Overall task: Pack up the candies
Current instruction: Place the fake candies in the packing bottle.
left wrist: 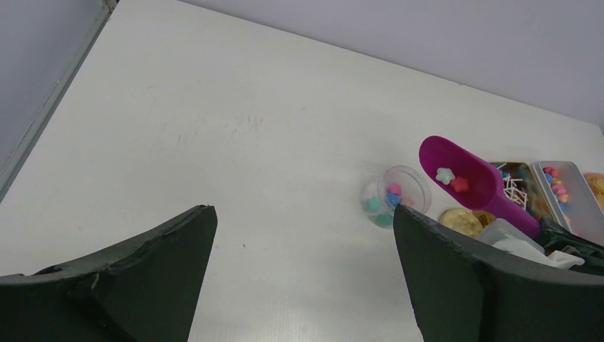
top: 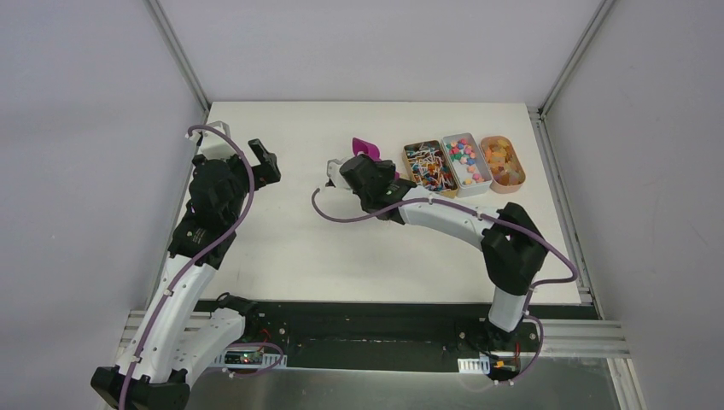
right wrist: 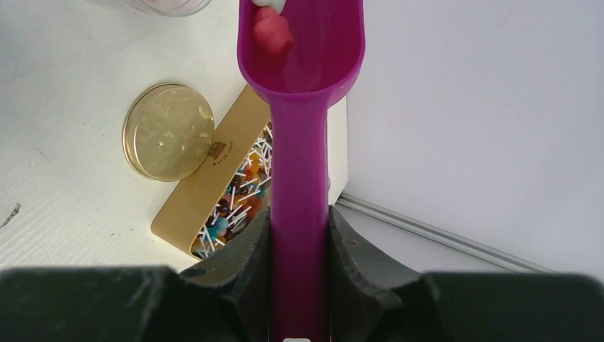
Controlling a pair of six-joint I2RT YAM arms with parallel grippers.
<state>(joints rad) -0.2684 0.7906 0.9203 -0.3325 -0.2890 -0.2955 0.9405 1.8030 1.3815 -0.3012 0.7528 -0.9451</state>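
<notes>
The purple scoop [right wrist: 299,107] was grasped by its handle in the right end effector [right wrist: 299,239], mouth aimed at the clear jar [left wrist: 399,187] just ahead, apparently so that its star-shaped candies [left wrist: 454,179] could slide in. The left end effector [left wrist: 303,242] was released, empty.

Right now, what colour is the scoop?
Bright magenta-purple; the scoop shows best in the right wrist view.

The top camera looks down from behind on the whole table [top: 299,248]; the wrist cameras sit low and near, and all three views share the scoop [left wrist: 491,196].
</notes>
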